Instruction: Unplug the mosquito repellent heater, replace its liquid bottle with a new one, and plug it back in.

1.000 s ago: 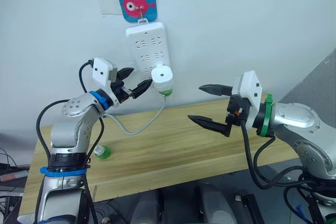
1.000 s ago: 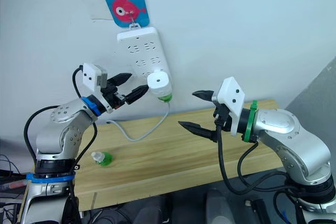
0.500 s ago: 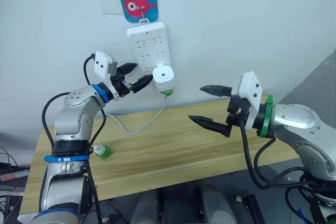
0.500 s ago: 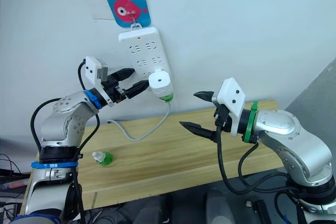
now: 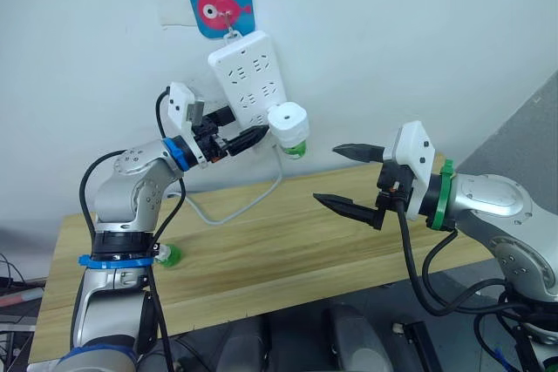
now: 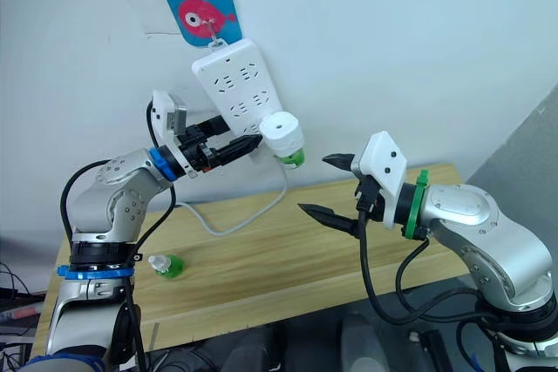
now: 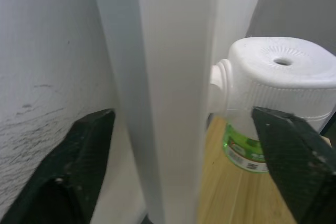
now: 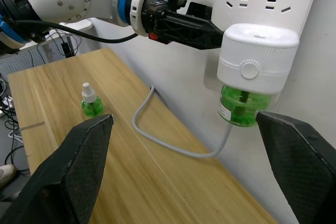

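L end effector (image 5: pixel 247 133) spread, straddling power strip (image 5: pixel 247 77) edge beside plugged-in heater (image 5: pixel 289 124); R end effector (image 5: pixel 347 179) apart, empty.

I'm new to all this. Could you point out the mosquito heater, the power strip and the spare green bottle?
mosquito repellent heater (image 5: pixel 288 119), left eye view, white cap.
power strip (image 5: pixel 247 71), left eye view, socket face.
spare bottle (image 6: pixel 165 263), right eye view, green body.

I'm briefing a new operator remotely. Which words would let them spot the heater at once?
Find the blue fish sign on the wall; a power strip hangs tilted below it. The heater is the rounded white cap plugged in at the strip's lower end. Unlike the spare bottle standing on the table, its green bottle hangs beneath a white body.
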Robot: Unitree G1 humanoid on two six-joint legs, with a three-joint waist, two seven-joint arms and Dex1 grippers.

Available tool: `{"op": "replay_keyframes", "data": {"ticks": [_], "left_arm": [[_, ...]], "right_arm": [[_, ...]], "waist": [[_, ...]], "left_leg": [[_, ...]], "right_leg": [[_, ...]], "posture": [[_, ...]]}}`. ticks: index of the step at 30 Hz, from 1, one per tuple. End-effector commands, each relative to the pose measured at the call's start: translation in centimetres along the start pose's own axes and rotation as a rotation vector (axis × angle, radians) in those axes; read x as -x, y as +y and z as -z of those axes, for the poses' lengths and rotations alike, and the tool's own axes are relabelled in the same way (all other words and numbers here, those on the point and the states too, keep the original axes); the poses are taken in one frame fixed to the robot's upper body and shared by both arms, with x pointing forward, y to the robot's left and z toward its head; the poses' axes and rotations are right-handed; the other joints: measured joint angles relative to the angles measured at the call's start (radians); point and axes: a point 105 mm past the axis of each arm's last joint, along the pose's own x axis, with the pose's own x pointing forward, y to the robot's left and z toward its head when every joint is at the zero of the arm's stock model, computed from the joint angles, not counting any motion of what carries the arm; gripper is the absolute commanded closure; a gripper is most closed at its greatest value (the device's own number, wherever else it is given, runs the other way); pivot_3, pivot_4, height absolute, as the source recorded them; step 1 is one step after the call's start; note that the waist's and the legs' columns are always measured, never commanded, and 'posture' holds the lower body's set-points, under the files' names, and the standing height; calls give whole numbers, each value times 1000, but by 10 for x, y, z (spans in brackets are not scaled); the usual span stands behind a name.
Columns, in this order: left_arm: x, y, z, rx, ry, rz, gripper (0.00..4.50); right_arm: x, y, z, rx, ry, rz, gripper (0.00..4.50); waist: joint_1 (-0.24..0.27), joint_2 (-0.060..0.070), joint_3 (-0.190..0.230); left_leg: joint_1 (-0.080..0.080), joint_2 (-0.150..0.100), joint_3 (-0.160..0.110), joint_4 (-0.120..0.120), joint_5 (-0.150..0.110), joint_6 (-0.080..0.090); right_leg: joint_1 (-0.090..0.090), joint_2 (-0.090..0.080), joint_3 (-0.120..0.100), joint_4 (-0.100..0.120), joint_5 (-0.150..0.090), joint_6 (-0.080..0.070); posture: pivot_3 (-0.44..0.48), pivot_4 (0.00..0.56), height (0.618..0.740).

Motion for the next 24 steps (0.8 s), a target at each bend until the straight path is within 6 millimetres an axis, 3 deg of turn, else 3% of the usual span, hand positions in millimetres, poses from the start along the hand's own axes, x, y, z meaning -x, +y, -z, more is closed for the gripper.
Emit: {"op": "replay_keyframes", "data": {"ticks": [1,5,7,17,24], "left_arm": [[1,-1,-12,-21,-48,12,1568],[2,-1,-13,-20,-51,13,2833],[3,0,-13,-19,-52,14,3215],[6,0,-13,-23,-51,16,3213],[8,5,-16,-29,-41,1,3213]], "right_arm": [[1,3,-9,33,-24,-11,0],[2,3,-8,31,-22,-12,0],[2,3,-8,31,-21,-14,0],[0,2,-8,30,-17,-1,0],[-14,-12,-15,17,-5,199,0]], "waist": [[0,0,0],[1,0,0],[1,0,0],[1,0,0],[-1,0,0]], "left_leg": [[0,0,0,0,0,0],[0,0,0,0,0,0],[0,0,0,0,0,0],[0,0,0,0,0,0],[0,0,0,0,0,0]], "right_leg": [[0,0,0,0,0,0],[0,0,0,0,0,0],[0,0,0,0,0,0],[0,0,0,0,0,0],[-1,0,1,0,0,0]], "posture": [[-305,192,734],[-302,194,734],[-301,195,734],[-292,198,734],[-295,218,734]]}}
